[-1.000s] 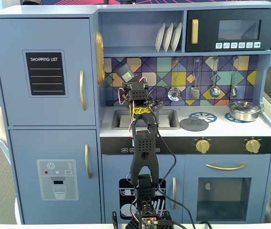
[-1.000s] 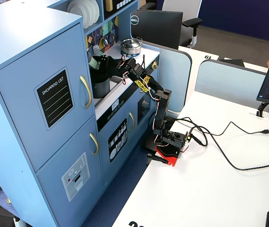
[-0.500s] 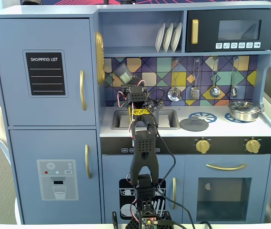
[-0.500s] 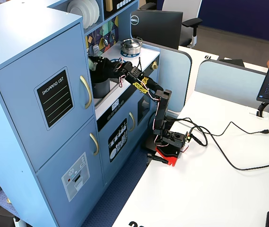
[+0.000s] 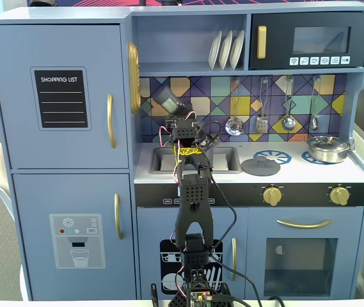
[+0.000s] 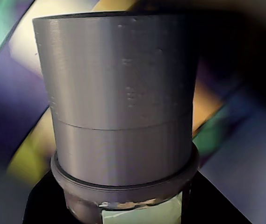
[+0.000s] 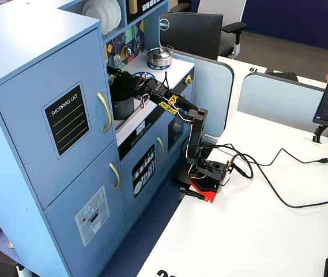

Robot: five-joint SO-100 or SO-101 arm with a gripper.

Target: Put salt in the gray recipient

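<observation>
Blue toy kitchen [image 5: 60,96] fills the scene, with the arm [image 7: 195,144] standing on a white desk [image 7: 256,231] and reaching over the counter toward the sink [image 5: 223,160]. In the wrist view a gray shaker [image 6: 123,102] fills the frame right at the gripper, so the gripper seems closed on it, though only parts of the fingers show and I can't be sure. In a fixed view the gripper [image 5: 169,101] hangs in front of the tiled backsplash [image 5: 297,89], above the sink. A dark gray pot [image 7: 123,107] sits under the gripper in the side view; that is likely the recipient. A steel pot [image 5: 327,148] stands well apart on the right burner. To do this well, I judge the shaker should be centered over the gray pot before tipping, then rolled slowly at the wrist, keeping the grip firm and clear of the backsplash.
</observation>
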